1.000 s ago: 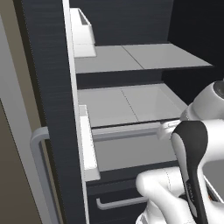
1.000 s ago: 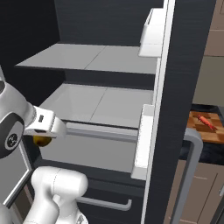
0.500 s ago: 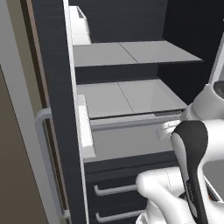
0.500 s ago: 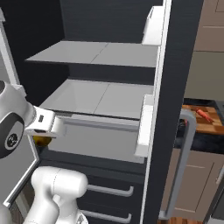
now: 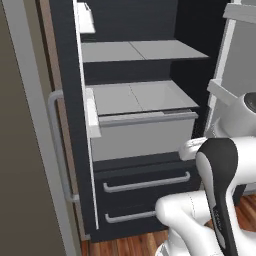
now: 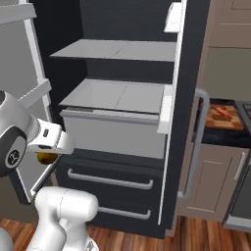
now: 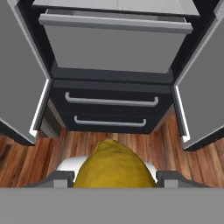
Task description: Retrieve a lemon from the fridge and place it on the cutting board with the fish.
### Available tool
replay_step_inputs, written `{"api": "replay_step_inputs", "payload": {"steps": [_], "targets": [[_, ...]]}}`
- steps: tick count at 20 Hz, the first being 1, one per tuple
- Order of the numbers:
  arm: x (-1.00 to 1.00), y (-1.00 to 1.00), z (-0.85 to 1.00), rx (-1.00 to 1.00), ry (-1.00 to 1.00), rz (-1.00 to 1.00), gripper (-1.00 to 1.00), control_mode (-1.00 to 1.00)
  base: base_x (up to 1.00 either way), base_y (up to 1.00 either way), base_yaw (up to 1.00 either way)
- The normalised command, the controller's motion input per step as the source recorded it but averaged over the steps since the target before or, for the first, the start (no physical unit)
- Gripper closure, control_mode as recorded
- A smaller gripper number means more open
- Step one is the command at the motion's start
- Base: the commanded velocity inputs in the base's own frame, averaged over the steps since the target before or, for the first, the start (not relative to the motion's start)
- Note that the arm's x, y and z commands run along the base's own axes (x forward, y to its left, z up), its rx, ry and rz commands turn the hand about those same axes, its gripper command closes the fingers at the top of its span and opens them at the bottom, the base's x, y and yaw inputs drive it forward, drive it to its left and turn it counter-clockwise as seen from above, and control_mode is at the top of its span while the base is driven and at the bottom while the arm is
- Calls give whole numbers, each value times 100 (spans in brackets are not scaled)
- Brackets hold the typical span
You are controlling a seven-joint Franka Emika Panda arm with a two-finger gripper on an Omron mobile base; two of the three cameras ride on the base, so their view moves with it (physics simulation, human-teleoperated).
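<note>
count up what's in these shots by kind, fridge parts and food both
Light grey inner shelves of the tall black fridge: 2
Dark lower drawers with grey bar handles: 2
Open fridge doors: 2
Small round yellow-orange lemon, sitting in the gripper: 1
Orange-brown wooden cutting board: 1
Reddish-pink fish piece on that board: 1
Total: 9

Both base views face the open fridge (image 5: 135, 125) from behind the arm (left and right sides); the hand view looks down at its drawers (image 7: 109, 109).
</note>
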Motion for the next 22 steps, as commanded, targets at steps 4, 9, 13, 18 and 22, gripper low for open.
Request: {"api": "replay_step_inputs", "payload": {"steps": [4, 9, 13, 18, 22], "targets": [[0, 0, 0, 0, 0, 0, 100, 100, -73, -14, 0], [0, 0, 0, 0, 0, 0, 100, 100, -65, -15, 0], [0, 0, 0, 0, 0, 0, 100, 100, -49, -16, 0], [0, 0, 0, 0, 0, 0, 100, 100, -14, -53, 0], [0, 0, 0, 0, 0, 0, 100, 100, 0, -97, -2]]}}
